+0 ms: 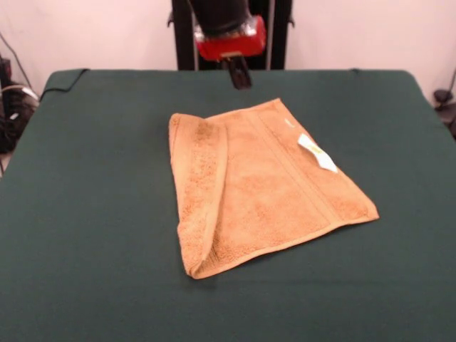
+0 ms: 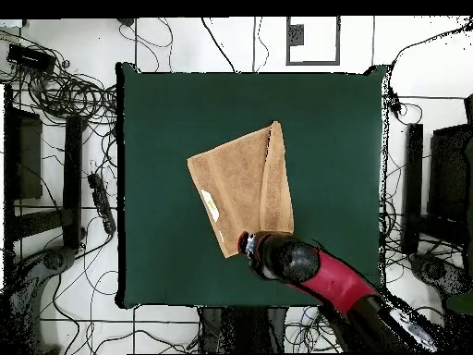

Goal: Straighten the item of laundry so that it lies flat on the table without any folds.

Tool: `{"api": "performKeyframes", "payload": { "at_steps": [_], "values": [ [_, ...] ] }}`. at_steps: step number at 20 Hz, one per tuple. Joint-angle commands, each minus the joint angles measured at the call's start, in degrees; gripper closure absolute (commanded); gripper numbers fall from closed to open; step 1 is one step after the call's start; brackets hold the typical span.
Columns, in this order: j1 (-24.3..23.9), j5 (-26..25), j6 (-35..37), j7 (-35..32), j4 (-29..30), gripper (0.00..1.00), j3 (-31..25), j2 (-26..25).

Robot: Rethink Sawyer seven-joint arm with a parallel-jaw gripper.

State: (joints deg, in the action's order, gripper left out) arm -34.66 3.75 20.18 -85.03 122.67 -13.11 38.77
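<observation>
The item of laundry (image 1: 278,185) is a golden-orange towel lying in the middle of the dark green table (image 1: 85,214). In the front view its left side is doubled over in a long strip (image 1: 199,192), and a white tag (image 1: 317,152) shows near the right edge. Seen from overhead, the towel (image 2: 236,180) has the folded strip on its right and the tag (image 2: 211,205) on its left. My gripper (image 1: 239,75) hangs from the red wrist just beyond the towel's far corner, above the cloth. From overhead, the gripper (image 2: 248,245) sits at the towel's bottom corner. It holds nothing that I can see.
Bare green table (image 2: 342,139) surrounds the towel on every side. Cables (image 2: 65,92) and dark stands (image 2: 411,185) lie on the floor around the table. Black posts (image 1: 182,35) rise behind the far edge.
</observation>
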Motion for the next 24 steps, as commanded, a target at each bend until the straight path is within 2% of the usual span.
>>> {"api": "performKeyframes", "payload": {
  "at_steps": [1, 3, 7, 11, 15, 18, 22, 24],
  "values": [
    [2.9, 4.0, 20.3, -14.1, 0.0, 1.0, 5.8, 12.4],
    [2.8, 3.7, 22.6, -13.7, -0.5, 1.0, 6.3, 13.6],
    [1.4, 1.3, 21.3, -10.3, -2.6, 1.0, 6.9, 13.9],
    [-2.1, -1.5, 14.7, -5.1, -6.2, 1.0, 5.9, 10.4],
    [-4.7, -4.5, 9.0, -0.1, -11.5, 1.0, 2.5, 5.8],
    [-5.9, -9.8, 4.2, 3.8, -17.6, 1.0, 1.1, 2.1],
    [-6.5, -17.5, 0.2, 6.9, -21.9, 1.0, 0.0, 1.0],
    [-7.4, -20.3, 1.1, 9.3, -25.6, 1.0, -1.6, -0.2]
  ]
}}
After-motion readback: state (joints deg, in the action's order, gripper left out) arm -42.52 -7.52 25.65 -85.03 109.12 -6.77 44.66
